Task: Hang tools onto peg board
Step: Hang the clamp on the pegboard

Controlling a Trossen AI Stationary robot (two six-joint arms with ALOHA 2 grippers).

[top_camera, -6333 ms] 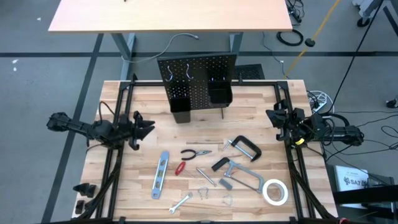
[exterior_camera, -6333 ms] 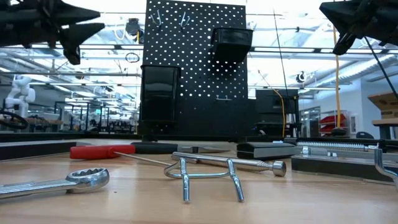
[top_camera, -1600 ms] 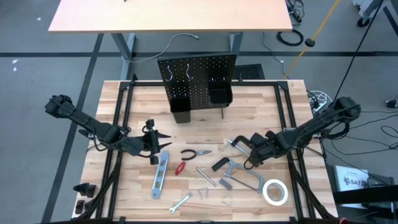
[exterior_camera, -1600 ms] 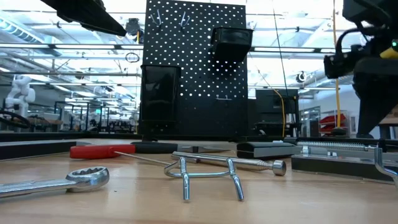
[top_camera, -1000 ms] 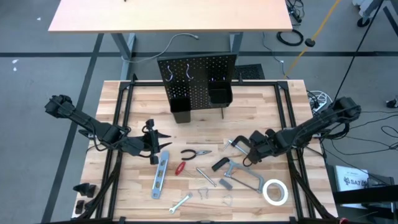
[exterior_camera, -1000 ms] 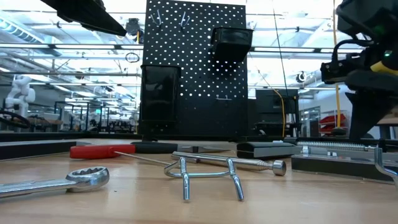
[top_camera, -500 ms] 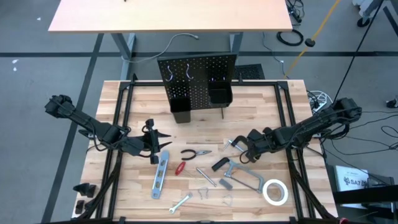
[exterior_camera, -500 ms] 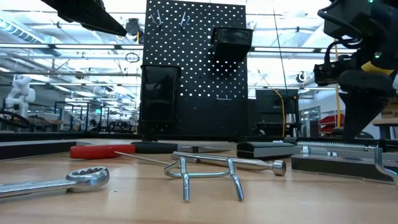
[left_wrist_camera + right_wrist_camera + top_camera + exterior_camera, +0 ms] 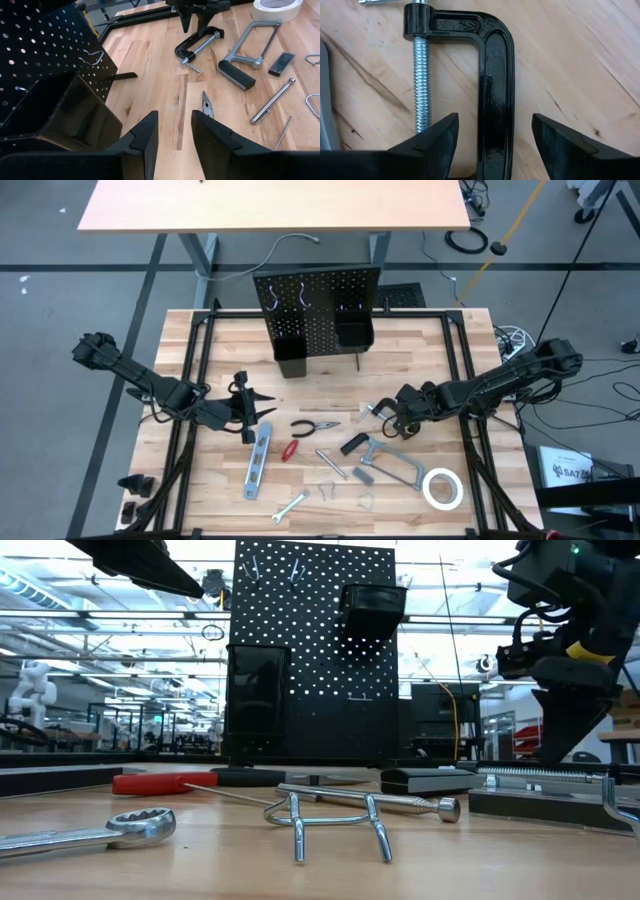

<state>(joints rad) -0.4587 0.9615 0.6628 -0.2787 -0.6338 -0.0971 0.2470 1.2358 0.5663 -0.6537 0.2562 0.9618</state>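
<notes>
The black C-clamp (image 9: 495, 95) lies flat on the table, right of centre (image 9: 410, 427). My right gripper (image 9: 495, 145) points down over it, open, one finger on each side of the clamp's back bar without touching it (image 9: 396, 420). My left gripper (image 9: 174, 135) hovers open and empty above the table's left half (image 9: 250, 418), aimed toward the pliers (image 9: 315, 425). The black peg board (image 9: 320, 305) stands upright at the far middle, with silver hooks and two bins. The level (image 9: 258, 462), screwdriver (image 9: 290, 450), hacksaw (image 9: 392, 467), tape roll (image 9: 441, 488) and wrench (image 9: 290, 505) lie on the table.
Loose silver hooks (image 9: 335, 820) and a long metal rod (image 9: 331, 463) lie near the front middle. A black frame rail (image 9: 190, 380) runs along each side of the table. Bare wood shows between the peg board and the tools.
My right gripper has come down from its raised place by the table's right edge and opened, low over the C-clamp's back bar. The tools have not moved.
</notes>
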